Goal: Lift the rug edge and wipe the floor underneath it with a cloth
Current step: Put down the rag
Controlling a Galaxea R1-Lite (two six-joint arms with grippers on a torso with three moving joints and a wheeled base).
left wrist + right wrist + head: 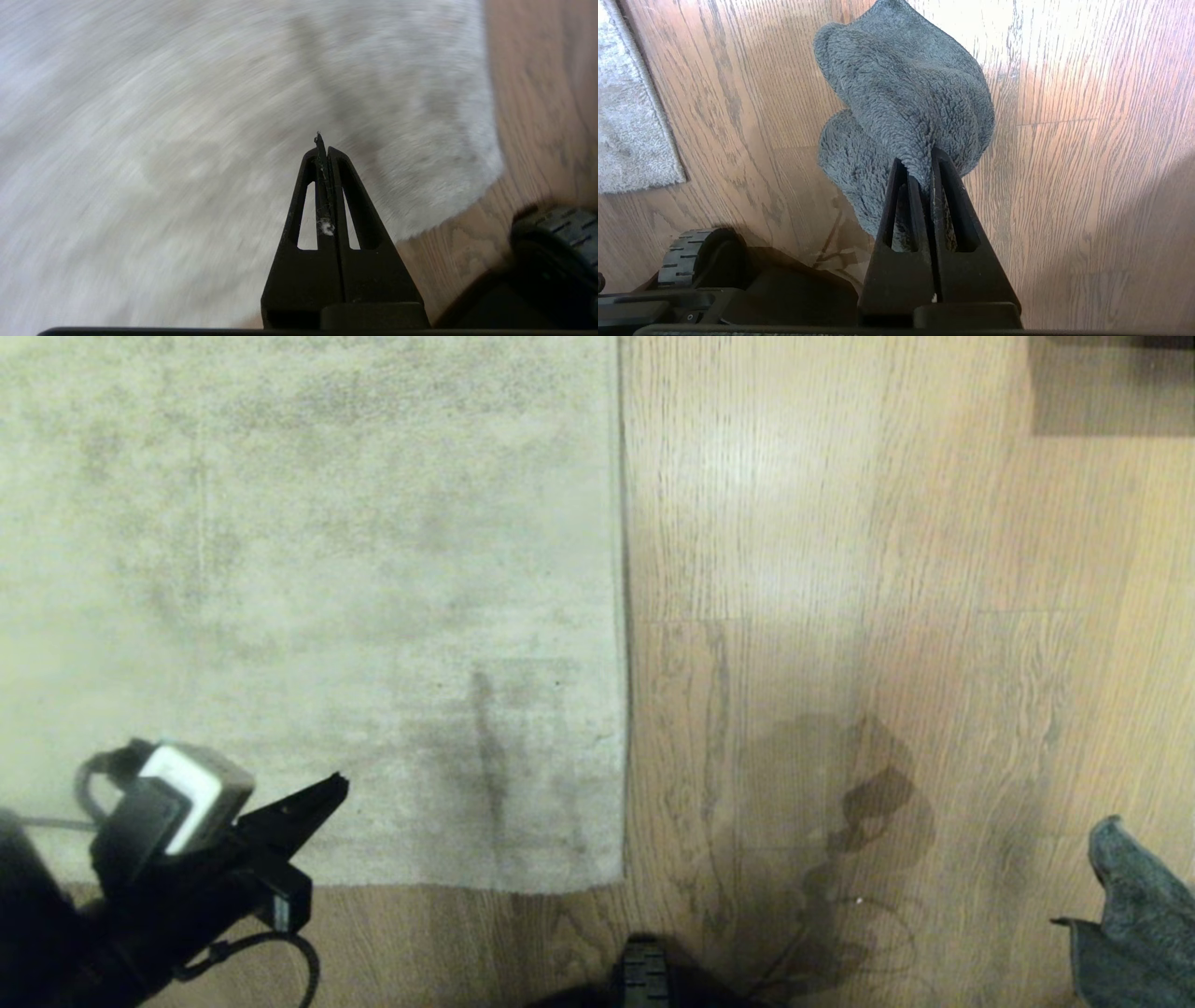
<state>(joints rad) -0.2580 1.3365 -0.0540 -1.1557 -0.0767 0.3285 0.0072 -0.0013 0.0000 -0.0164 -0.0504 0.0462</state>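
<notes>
The pale grey rug lies flat on the floor [840,569]; the rug edge [622,616] runs straight down to a square corner [611,880]. My left gripper [341,782] hovers over the rug's near left part, shut with nothing held; only a speck of lint clings between its fingers. In the left wrist view this gripper [322,145] points across the rug toward the corner [486,172]. The right gripper [920,163] is shut on the dark grey-teal cloth [901,93], which hangs above bare planks. The cloth [1134,915] shows at the head view's lower right.
A dark wheel of my base [642,975] sits on the planks just near of the rug corner, also seen as the wheel [686,254]. A dark object [1111,383] occupies the far right corner. My shadow falls on the floor right of the rug.
</notes>
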